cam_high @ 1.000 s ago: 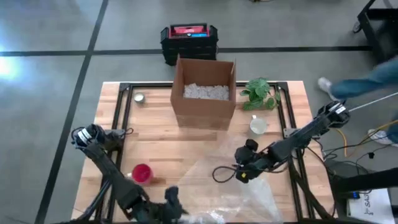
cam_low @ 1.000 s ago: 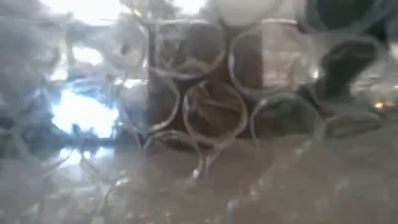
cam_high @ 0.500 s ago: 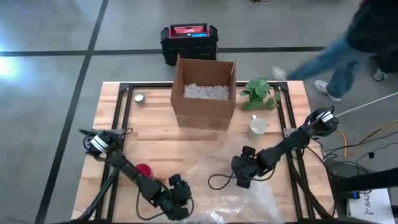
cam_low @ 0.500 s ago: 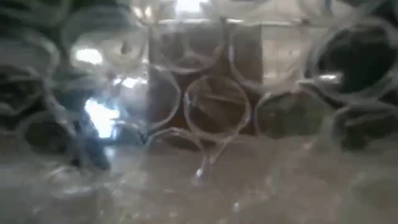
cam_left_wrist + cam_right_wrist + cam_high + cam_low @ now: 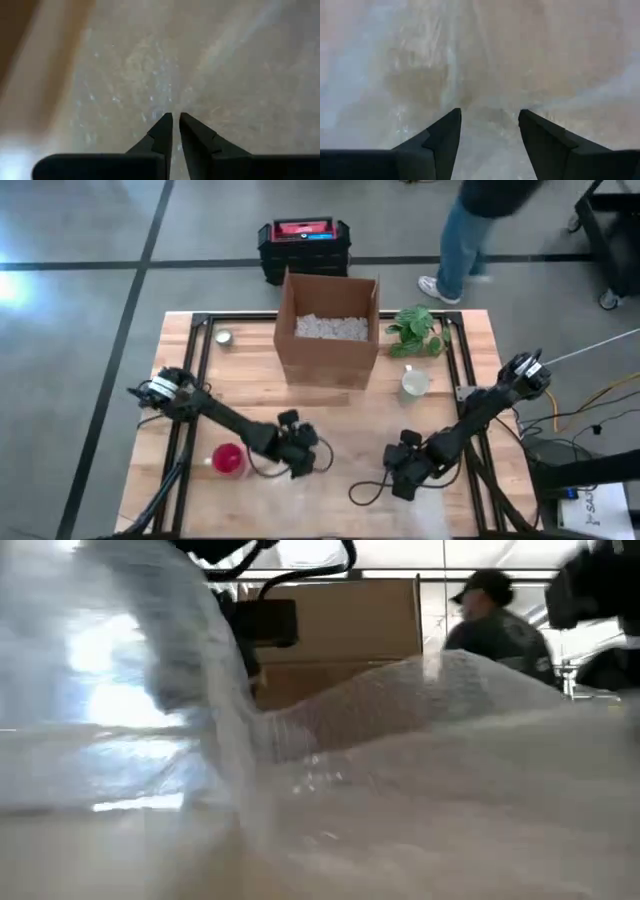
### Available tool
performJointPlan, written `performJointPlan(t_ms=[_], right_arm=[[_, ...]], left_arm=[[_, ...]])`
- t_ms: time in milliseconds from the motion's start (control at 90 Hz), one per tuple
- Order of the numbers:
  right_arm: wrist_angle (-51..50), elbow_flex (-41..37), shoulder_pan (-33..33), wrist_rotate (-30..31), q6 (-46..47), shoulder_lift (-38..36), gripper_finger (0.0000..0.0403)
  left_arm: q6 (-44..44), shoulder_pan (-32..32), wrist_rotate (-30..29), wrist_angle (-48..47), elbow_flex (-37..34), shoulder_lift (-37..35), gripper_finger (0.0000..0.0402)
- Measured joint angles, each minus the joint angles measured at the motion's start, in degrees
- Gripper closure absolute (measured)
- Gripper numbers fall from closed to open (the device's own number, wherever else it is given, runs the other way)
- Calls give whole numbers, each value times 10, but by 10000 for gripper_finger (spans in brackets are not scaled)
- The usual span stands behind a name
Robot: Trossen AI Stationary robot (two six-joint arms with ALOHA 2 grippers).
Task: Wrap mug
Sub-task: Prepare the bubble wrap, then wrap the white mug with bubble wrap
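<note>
A clear sheet of bubble wrap [image 5: 365,480] lies across the near middle of the table and fills the low view [image 5: 420,740]. A red mug [image 5: 228,459] stands upright on the wood to the left of the wrap. My left gripper [image 5: 305,455] is low over the wrap's left part, right of the mug, with its fingers [image 5: 174,119] shut on the wrap. My right gripper [image 5: 402,480] hovers open over the wrap's right part, with only wrap below its fingers [image 5: 490,120]. My left gripper pinches a raised fold of the bubble wrap [image 5: 186,102] between its two fingertips, coming from above and slanting down. A crease runs away from the tips. In the low view the wrap rises in a ridge [image 5: 190,670] under that gripper, and the rest lies on the table.
A cardboard box [image 5: 328,325] with white filler stands at the far middle. A green plant [image 5: 420,330] and a white cup [image 5: 415,383] are to its right, a small tin [image 5: 223,337] to its left. A person [image 5: 470,225] walks beyond the far edge.
My left gripper has gone from the table's near edge toward the far edge and rightward, past the red mug. The wrap's near part, which lay against the low camera, has been drawn back and stands as a ridge. My right gripper has shifted a little toward the near edge.
</note>
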Motion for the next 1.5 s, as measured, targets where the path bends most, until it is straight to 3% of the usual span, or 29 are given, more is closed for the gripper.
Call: performJointPlan(t_ms=[122,244,444,622,811,956,1067,1156,1322,1500], right_arm=[[-85,44,-2,11,-29,-59,217],[-208,87,-13,62,-32,-125,212],[-399,123,-75,145,-11,-224,161],[-395,43,-165,143,-57,-294,114],[-284,-47,-278,86,-174,-306,112],[-253,-77,-355,80,-257,-274,139],[-236,-84,-400,26,-307,-245,185],[-209,-86,-420,-21,-346,-221,241],[-221,-75,-424,-28,-387,-205,379],[-312,13,-405,-23,-363,-223,389]], left_arm=[[12,-3,12,-4,22,-39,381],[13,-20,29,11,32,-73,380],[11,-38,30,17,16,-84,380],[9,-39,30,26,3,-71,380],[-2,-41,30,62,-17,-70,380],[-21,-47,46,62,-26,-70,380],[-24,-55,48,64,-27,-70,380],[-23,-59,48,71,-27,-70,380],[-22,-60,48,78,-27,-70,380],[-20,-62,48,78,-27,-70,380]])
